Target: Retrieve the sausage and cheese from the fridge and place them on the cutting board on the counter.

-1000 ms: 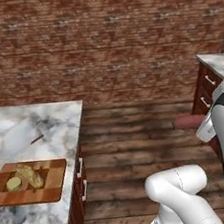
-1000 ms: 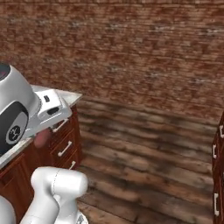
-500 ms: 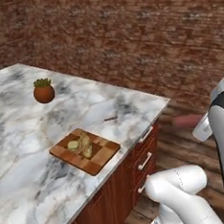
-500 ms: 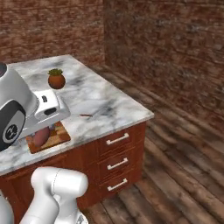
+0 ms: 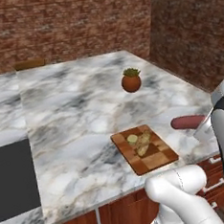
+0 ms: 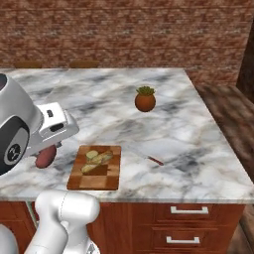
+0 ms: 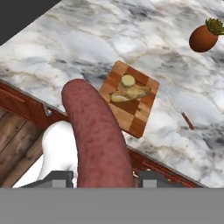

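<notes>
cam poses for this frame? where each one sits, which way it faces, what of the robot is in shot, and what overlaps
Left base view: behind the arm on its left, looking forward and down over the counter; white arm at lower right, the sausage poking out beside it.
Right base view: behind on the right, same downward look; arm at lower left.
Hand view: on the hand, looking along the gripper and the sausage it clamps, down at the counter edge.
Shared: cutting board carrying the cheese and a tan loaf, potted plant; a knife in right and hand views.
</notes>
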{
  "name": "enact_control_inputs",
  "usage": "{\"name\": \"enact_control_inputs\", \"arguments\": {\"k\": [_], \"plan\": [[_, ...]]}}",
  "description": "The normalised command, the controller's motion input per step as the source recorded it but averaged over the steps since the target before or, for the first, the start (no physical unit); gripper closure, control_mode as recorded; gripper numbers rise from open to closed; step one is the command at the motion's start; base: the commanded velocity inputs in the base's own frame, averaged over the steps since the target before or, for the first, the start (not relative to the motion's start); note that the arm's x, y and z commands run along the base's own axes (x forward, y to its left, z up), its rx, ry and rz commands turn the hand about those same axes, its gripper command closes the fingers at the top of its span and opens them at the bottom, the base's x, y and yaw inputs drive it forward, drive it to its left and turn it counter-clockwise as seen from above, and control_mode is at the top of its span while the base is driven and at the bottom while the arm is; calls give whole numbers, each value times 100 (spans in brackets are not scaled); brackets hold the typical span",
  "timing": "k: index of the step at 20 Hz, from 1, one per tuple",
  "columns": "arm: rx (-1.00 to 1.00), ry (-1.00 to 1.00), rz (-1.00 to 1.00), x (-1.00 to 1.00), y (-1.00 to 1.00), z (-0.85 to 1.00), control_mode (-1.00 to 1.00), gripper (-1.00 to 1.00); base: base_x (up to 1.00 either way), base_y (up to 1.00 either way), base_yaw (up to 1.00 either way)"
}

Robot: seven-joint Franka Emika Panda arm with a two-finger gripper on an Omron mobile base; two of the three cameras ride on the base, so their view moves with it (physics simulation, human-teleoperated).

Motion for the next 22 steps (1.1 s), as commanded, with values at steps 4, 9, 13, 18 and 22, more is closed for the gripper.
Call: {"name": "enact_control_inputs", "arguments": {"k": [4,9,13,18,22], "plan": [[0,0,0,0,0,0,100,100,93,-44,17],[0,0,0,0,0,0,100,100,40,-24,1],[0,0,0,0,0,0,100,100,4,-6,0],[0,0,0,0,0,0,100,100,12,0,0],[0,0,0,0,0,0,100,100,22,0,0]]}}
